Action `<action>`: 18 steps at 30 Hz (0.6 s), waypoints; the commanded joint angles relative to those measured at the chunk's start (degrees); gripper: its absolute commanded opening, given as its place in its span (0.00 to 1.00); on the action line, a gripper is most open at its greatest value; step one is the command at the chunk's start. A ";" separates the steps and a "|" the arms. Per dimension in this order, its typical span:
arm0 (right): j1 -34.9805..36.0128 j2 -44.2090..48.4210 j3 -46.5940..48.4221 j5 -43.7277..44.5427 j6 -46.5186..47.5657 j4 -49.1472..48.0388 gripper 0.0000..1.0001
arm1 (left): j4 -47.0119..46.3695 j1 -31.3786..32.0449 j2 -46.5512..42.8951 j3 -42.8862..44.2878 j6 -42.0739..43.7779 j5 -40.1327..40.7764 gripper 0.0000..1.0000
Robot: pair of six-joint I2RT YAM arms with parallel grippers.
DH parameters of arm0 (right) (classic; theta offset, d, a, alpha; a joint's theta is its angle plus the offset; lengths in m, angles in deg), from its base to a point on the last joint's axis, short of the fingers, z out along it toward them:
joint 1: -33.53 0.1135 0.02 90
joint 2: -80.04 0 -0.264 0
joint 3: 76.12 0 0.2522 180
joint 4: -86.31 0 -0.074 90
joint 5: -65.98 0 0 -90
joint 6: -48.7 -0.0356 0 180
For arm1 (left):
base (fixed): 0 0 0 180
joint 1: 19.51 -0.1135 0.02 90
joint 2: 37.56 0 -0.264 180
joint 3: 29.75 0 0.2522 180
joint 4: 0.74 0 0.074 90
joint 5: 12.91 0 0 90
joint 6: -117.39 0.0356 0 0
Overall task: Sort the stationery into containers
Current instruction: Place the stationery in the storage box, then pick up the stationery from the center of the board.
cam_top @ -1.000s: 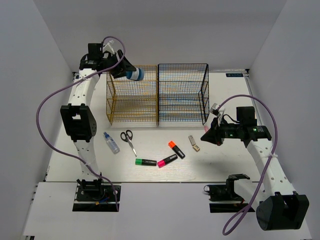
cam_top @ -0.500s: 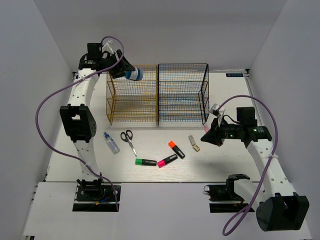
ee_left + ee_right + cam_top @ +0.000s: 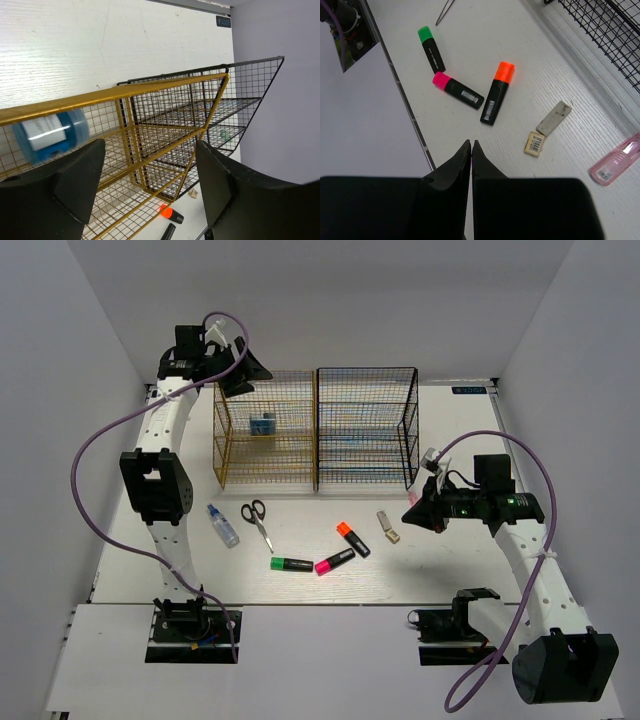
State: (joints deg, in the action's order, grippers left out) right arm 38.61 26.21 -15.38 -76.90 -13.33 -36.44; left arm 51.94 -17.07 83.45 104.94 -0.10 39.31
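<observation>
**Fig.** Left pincer (image 3: 150, 147) wide open, empty, above the gold rack (image 3: 230, 455); tub (image 3: 263, 424) inside it. Right pincer (image 3: 471, 146) closed, empty, over the desk right of the highlighters (image 3: 496, 100). Risk: the round tub may roll off its tier, or the left pincer may snag the rim. White wood-grain desk (image 3: 380, 580); plain pale walls (image 3: 400, 300) enclose it.

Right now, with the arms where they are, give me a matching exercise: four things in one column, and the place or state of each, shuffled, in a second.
Column one:
1. blue round tub
2. black-handled metal scissors
3. left end effector
4. right end effector

Column two:
a. shut, holding nothing, over the white table
b. open, at the top of the golden-yellow wire-mesh rack
c. lying flat on the table in front of that rack
d. inside the golden-yellow rack

Pairs: 1-d, 2-c, 3-b, 4-a.
</observation>
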 commanded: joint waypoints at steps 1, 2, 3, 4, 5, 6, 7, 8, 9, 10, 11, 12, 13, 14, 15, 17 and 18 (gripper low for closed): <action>-0.25 0.82 0.04 -1.43 0.95 0.20 0.04 | -0.86 0.20 -5.87 2.39 -0.29 -0.36 0.81; -0.25 0.82 0.13 -1.43 1.04 0.28 0.04 | -1.64 0.29 -6.31 2.21 -0.29 -1.06 0.74; -0.16 0.91 0.13 -1.43 1.04 0.37 0.04 | -1.82 0.20 -6.92 2.21 -1.07 -1.50 0.67; -0.07 0.91 0.13 -1.61 1.12 0.37 0.04 | -1.83 0.29 -7.28 2.21 -1.17 -2.20 0.57; -0.25 0.83 -0.05 -1.61 1.04 0.37 0.04 | -1.91 0.64 -7.72 2.12 -1.34 -2.65 0.25; -0.16 0.91 0.13 -1.52 1.12 0.37 0.04 | -1.83 0.90 -10.07 1.78 -0.99 -2.56 0.08; -0.16 0.83 0.13 -1.17 1.13 0.37 0.07 | -1.39 1.34 -11.31 0.90 -0.47 -2.21 0.00; 0.54 1.00 0.13 -0.65 -0.18 -0.50 0.22 | -0.08 2.47 -12.80 -1.28 0.67 -0.21 0.00; -0.07 0.83 0.13 0.31 -0.63 -0.42 0.76 | 3.15 4.83 -18.91 -5.65 6.94 2.16 0.00; -0.07 0.74 0.56 1.54 -1.33 -1.20 0.90 | 7.36 8.69 -21.41 -7.26 9.88 9.14 0.00; -0.07 0.74 1.00 2.42 -4.12 -1.56 0.90 | 9.66 11.25 -26.65 -12.59 15.30 23.31 0.00; -0.07 0.48 1.27 2.69 -4.41 -1.56 0.90 | 12.21 16.67 -32.10 -15.77 17.36 40.07 0.05; -0.07 0.47 1.53 3.92 -5.02 -1.39 0.89 | 13.28 22.03 -37.29 -22.85 17.81 54.51 0.15; -0.07 0.30 1.45 4.36 -5.29 -2.60 0.70 | 13.55 23.74 -39.77 -26.67 13.64 63.09 0.35; 0.10 0.30 1.27 5.24 -5.46 -2.88 0.31 | 12.34 25.06 -42.76 -36.36 11.08 64.31 0.56; 0.02 -0.93 1.88 9.00 -7.58 -3.41 0.00 | 12.24 24.55 -53.49 -49.25 0.09 64.77 0.71; 0.19 -1.11 2.23 9.55 -7.05 -2.54 0.00 | 12.32 23.76 -55.69 -52.60 -2.20 63.81 0.87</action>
State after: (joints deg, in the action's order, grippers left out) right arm 38.70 25.89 -15.27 -71.37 -18.38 -37.77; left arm 59.24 11.30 33.16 62.27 6.07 84.47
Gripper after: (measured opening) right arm 0.016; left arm 0.806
